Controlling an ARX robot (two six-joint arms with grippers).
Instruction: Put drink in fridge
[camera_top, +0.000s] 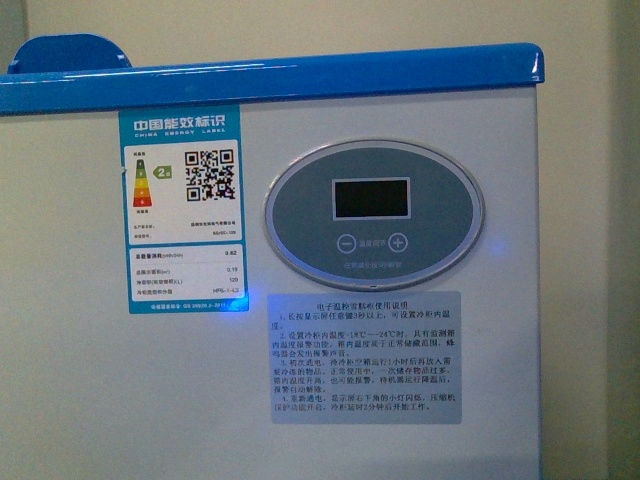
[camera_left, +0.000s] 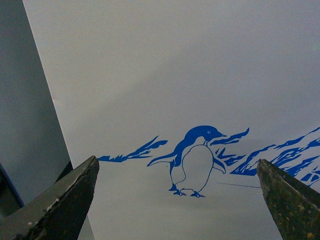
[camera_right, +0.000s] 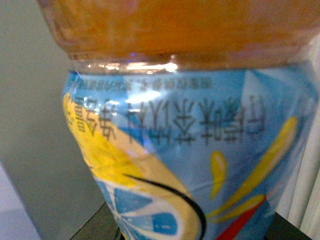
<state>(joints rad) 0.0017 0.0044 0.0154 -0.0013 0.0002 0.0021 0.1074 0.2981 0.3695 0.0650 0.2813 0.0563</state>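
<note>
The fridge (camera_top: 400, 120) fills the front view: a white wall with a blue rim (camera_top: 270, 75) on top and an oval grey display (camera_top: 373, 213). Neither arm shows there. In the left wrist view my left gripper (camera_left: 177, 200) is open and empty, its dark fingertips (camera_left: 75, 195) wide apart, facing the fridge's white side with the blue penguin picture (camera_left: 195, 160). In the right wrist view my right gripper (camera_right: 190, 232) is shut on the drink (camera_right: 185, 140). The bottle's orange liquid and blue, yellow and red label fill the frame. Its cap is out of view.
An energy label sticker (camera_top: 180, 210) and a grey instruction sheet (camera_top: 365, 355) are on the fridge wall. A small blue light (camera_top: 240, 303) glows on the sticker's lower right corner. A pale wall (camera_top: 300, 25) stands behind the fridge.
</note>
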